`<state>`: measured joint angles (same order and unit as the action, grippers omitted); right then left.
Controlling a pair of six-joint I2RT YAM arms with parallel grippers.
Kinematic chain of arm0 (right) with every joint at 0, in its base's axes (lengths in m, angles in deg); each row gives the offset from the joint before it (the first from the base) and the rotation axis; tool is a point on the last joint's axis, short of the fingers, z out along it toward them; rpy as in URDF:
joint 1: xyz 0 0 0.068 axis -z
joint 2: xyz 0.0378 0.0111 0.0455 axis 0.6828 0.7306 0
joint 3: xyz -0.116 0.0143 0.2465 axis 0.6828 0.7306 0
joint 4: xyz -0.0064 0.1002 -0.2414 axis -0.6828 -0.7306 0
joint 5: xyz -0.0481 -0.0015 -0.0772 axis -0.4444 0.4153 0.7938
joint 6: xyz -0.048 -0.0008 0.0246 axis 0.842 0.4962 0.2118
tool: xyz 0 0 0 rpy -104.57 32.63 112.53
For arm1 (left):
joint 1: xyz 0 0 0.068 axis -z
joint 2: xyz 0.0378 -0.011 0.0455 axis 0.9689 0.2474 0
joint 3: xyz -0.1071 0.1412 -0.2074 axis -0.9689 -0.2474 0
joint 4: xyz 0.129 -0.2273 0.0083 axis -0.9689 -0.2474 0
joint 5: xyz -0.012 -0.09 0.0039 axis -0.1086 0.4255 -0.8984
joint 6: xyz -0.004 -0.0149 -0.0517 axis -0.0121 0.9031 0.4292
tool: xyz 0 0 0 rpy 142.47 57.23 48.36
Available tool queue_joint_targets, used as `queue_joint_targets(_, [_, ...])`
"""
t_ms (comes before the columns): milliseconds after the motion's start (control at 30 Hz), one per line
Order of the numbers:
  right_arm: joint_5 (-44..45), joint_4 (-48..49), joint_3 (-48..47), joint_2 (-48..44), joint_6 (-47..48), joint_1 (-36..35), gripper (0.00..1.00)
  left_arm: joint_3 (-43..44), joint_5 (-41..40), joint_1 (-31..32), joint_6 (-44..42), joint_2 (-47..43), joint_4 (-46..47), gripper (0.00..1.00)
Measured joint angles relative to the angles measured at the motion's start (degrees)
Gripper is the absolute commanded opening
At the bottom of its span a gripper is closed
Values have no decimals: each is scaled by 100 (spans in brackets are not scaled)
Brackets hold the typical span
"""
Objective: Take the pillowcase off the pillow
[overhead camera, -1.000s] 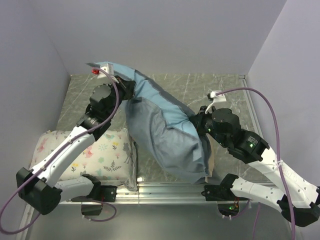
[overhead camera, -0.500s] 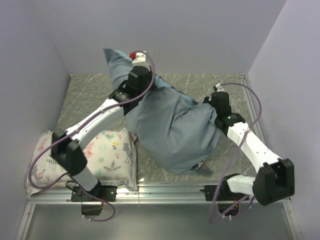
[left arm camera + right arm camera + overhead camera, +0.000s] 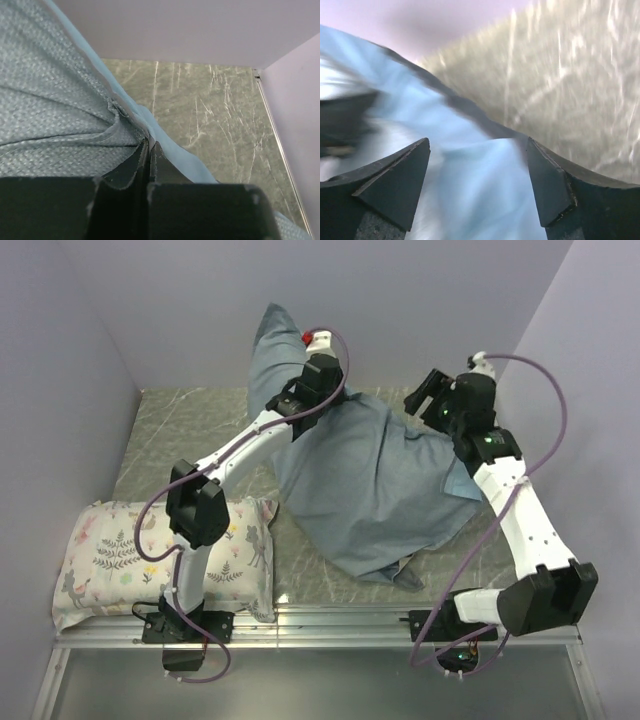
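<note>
The pillowcase (image 3: pixel 375 485) lies spread over the middle of the table with its plain grey-blue side up, and one corner is pulled up toward the back wall. My left gripper (image 3: pixel 296 392) is shut on that raised edge; in the left wrist view the fingertips (image 3: pixel 149 142) pinch the hem of the pillowcase (image 3: pixel 60 100). Raised at the back right, my right gripper (image 3: pixel 428 398) is open. In its blurred wrist view it (image 3: pixel 477 142) holds nothing, and the pillowcase (image 3: pixel 485 195) lies below it. The pillow is in plain view.
The floral-print pillow (image 3: pixel 170 555) lies at the near left beside the left arm's base. Lilac walls close in the table at the back and both sides, and a metal rail (image 3: pixel 330 618) runs along the near edge.
My left gripper has carried the pillowcase corner down and to the back right. My right gripper has opened, let go of the cloth and swung to the back. The bulging cloth has flattened.
</note>
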<state>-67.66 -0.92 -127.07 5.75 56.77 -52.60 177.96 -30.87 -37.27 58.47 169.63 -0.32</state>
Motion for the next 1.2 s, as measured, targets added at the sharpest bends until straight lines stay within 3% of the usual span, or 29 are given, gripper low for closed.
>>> queue_joint_targets(233, [160,-101,-151,-1003,129,-385,87,105,188,-35,256,363,162,16])
queue_joint_targets(400, [597,-87,828,-1598,166,-1700,87,157,345,-98,376,470,267,22])
queue_joint_targets(500, [999,-85,1410,-1508,138,-2651,88,225,424,-116,415,614,369,31])
queue_joint_targets(600, [1263,-105,1845,-1268,90,-3029,86,243,498,-136,444,726,463,37])
queue_joint_targets(633, [1386,-87,1939,-1156,81,-3045,81,243,527,-142,446,743,501,38])
queue_joint_targets(700, [1644,-52,1998,-946,94,-3003,68,240,555,-142,446,758,540,42])
queue_joint_targets(733, [1729,-15,1993,-861,98,-2949,44,236,562,-142,439,758,549,48])
queue_joint_targets(800, [1856,2,1969,-723,160,-2754,24,205,581,-142,411,758,619,53])
queue_joint_targets(1067, [1456,85,1624,-280,197,-1040,18,-203,601,-144,356,756,1023,58])
queue_joint_targets(1200, [1303,98,1224,42,221,-387,18,-520,629,-127,350,717,1137,71])
